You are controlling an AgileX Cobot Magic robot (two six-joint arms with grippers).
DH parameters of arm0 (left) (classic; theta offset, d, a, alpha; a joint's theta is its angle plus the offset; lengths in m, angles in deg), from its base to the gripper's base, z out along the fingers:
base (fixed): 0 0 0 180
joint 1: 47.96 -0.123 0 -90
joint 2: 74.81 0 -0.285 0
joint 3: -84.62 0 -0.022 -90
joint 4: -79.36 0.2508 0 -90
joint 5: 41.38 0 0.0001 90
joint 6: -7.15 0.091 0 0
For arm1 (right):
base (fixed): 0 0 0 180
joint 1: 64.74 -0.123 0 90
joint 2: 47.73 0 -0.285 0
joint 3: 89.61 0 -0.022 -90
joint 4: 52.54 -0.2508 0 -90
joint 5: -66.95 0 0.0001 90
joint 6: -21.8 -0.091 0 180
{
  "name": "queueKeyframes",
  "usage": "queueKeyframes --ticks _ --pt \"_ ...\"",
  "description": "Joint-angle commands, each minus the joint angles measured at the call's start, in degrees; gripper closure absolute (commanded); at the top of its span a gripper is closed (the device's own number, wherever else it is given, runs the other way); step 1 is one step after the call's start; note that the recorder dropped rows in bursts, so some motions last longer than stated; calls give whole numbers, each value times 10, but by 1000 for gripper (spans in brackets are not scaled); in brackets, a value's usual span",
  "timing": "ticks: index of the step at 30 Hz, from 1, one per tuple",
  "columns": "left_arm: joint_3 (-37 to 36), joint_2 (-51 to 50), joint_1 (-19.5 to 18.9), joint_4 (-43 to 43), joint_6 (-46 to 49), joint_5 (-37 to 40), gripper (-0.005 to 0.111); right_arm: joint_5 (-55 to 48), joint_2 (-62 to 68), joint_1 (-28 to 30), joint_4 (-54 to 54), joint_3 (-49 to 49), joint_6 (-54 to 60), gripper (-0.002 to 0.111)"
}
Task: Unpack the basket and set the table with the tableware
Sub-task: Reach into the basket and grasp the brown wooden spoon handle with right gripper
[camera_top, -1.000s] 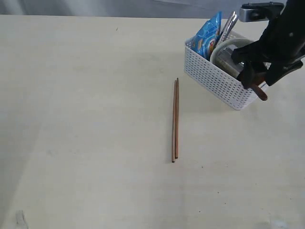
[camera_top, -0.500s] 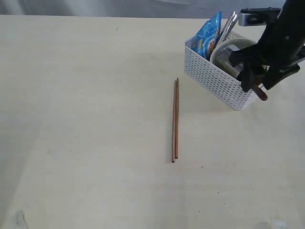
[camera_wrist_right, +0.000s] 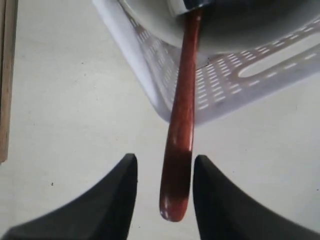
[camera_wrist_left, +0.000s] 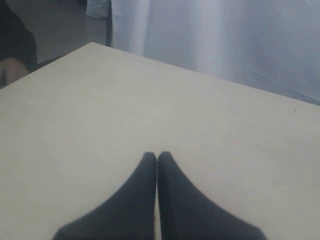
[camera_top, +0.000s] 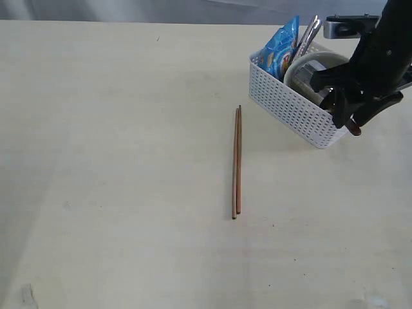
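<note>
Right gripper sits at the corner of the basket, fingers apart, one on either side of the spoon handle with a sliver of daylight on both sides, so no contact that I can see. The spoon leans out of the bowl inside the basket, its handle poking over the rim and hanging above the table. Reddish-brown wood, glossy finish: I'd judge it light and stiff, nothing fragile. But that polish and the rounded handle could let it slide or swivel between flat pads. The best hold looks like where the fingers are lined up, on the broad end of the handle, square across its width. A pinch right at the tip risks it pivoting as the head drags out of the bowl. The lift should follow the handle's line so the head doesn't hook the bowl or tug the basket. Chopsticks lie on the table already, their far ends close to the basket. Left gripper has its fingers pressed together, holding nothing, over the table.
</note>
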Motion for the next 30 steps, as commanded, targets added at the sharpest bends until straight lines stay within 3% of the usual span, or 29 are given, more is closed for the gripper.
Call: queueKeyframes --ticks 1,30 --pt "-1 2 3 2 2 -5 106 -7 0 1 6 1 -5 71" --pt "-1 2 3 2 2 -5 106 -3 6 1 17 23 -32 71"
